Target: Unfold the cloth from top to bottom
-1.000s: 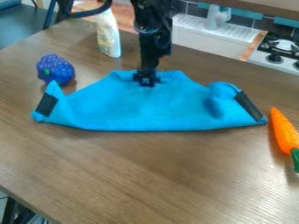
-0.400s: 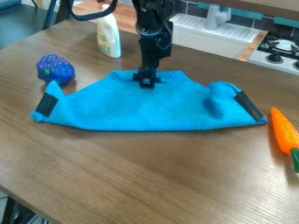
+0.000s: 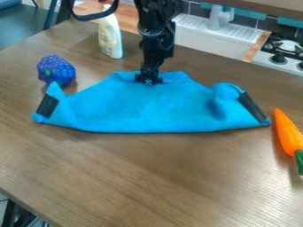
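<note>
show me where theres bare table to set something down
Widest bare patch: the table between the blue cloth and the near edge, left of the carrot in view. Crowded: the cloth's far edge, at the gripper, and its left end, beside the bumpy toy.

The worktop (image 3: 136, 177) looks like wood, with fine straight grain and a smooth, faintly shiny surface. The cloth (image 3: 139, 108) is of soft, matt fabric, a little rough; its two dark strips (image 3: 253, 107) look flatter and also matt. Near the far edge of the worktop, the bottle (image 3: 111, 33) seems to be smooth plastic. The bunch of toy grapes (image 3: 56, 69) has a bumpy, plastic-like skin. The toy carrot (image 3: 287, 131) looks smooth, like plastic. The gripper (image 3: 148, 81) appears hard and dark.
</note>
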Motion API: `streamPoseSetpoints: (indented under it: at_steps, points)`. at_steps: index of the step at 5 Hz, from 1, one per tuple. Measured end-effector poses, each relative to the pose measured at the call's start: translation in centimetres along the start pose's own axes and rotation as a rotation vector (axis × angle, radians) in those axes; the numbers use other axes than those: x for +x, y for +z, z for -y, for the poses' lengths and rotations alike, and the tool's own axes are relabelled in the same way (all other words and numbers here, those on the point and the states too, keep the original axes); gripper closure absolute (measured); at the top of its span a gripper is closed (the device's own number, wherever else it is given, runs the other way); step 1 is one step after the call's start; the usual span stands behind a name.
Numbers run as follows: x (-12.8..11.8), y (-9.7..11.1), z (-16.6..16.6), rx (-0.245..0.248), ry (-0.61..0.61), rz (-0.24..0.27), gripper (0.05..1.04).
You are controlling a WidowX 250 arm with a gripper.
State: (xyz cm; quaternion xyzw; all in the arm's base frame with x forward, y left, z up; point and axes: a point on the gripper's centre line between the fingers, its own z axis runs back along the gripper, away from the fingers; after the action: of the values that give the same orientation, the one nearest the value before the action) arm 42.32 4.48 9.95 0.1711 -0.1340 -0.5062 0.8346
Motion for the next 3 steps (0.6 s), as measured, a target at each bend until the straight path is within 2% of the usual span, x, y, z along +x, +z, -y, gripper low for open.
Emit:
streamPoseSetpoints:
  at_steps: [2,3]
  points:
    - [0.05,0.0,-0.03,0.002,0.001,0.003,0.923]
    - [0.02,0.0,-0.04,0.003,0.003,0.002,1.023]
